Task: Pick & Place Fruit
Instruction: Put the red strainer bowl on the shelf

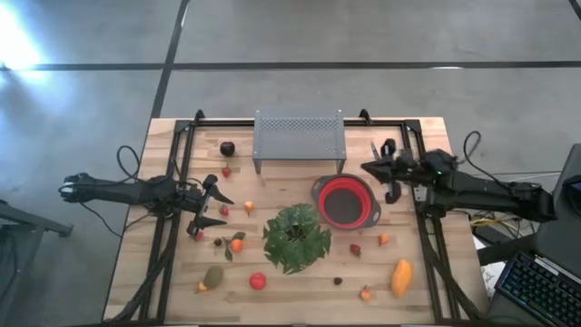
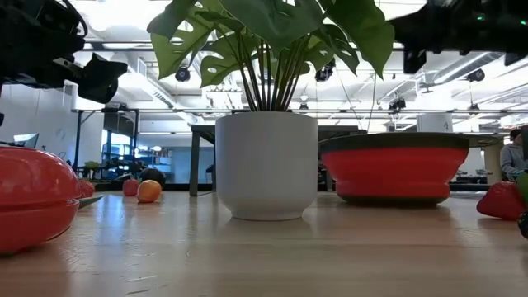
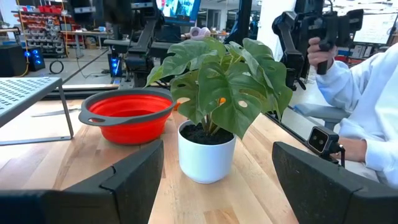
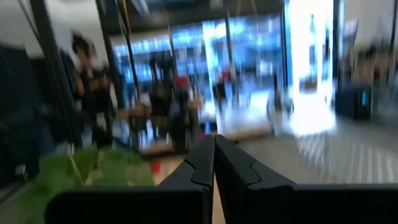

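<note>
Left tool, at 9 o'clock on the desk, is held wide open and empty; right tool, at 2 o'clock, is shut on nothing; fruit is scattered.

No legible text, label, brand mark, number or sign in any view; screens and shelving in the room beyond the worktop show colour only, w/ lettering too small or blurred to read
</note>
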